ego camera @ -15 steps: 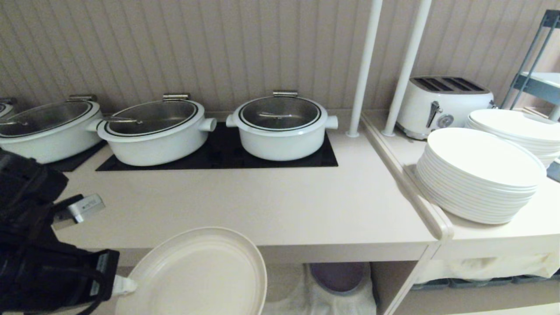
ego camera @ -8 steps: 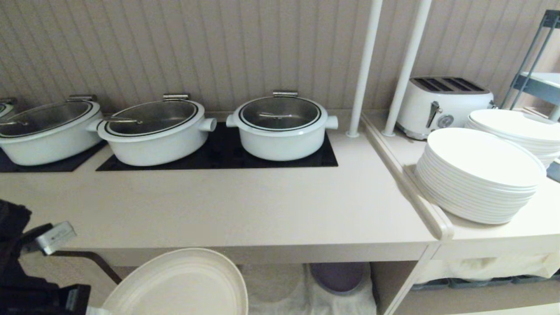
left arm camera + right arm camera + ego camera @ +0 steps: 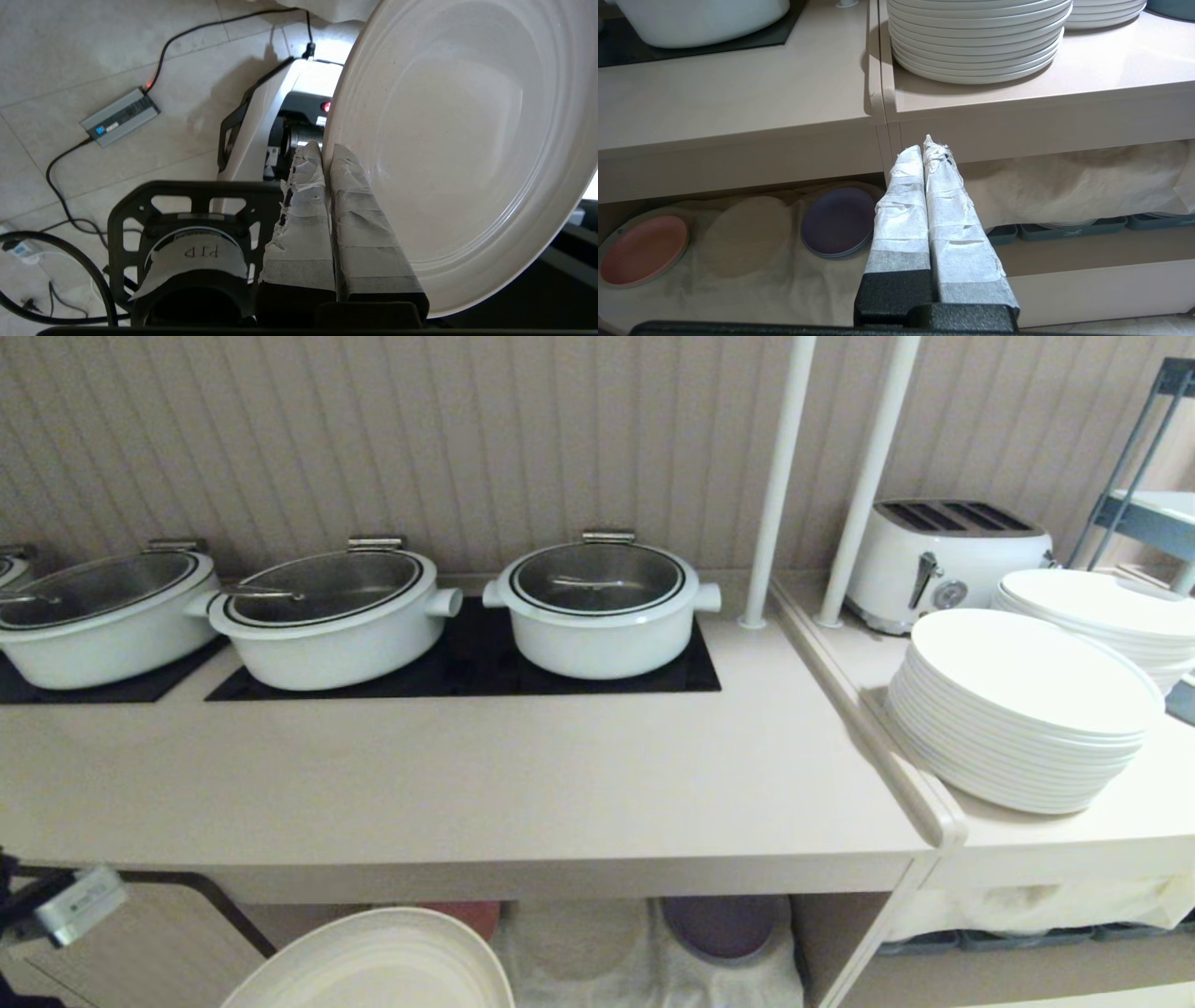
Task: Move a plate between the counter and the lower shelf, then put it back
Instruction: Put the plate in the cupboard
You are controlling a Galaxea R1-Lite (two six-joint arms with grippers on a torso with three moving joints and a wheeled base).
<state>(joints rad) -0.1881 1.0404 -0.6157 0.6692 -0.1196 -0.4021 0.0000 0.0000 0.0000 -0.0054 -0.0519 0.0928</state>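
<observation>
Head view: large round cream-beige plate point(image 3: 373, 961) at 7 o'clock, below the long beige counter point(image 3: 485, 784), before the cloth-lined lower shelf point(image 3: 752, 275). Left gripper point(image 3: 327, 154) pinches its rim. Right gripper point(image 3: 924, 147) pressed together, empty.

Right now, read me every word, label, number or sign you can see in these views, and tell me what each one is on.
"P1P", handwritten and seen upside down, on a white paper label stuck to the black round housing of the robot's base.
Blue sticker on the grey rectangular power brick on the tiled floor: too small to read.
Marking on the small metal block at the lower left of the head view: blurred, unreadable.
Dial on the white four-slot toaster: no legible marks.
</observation>
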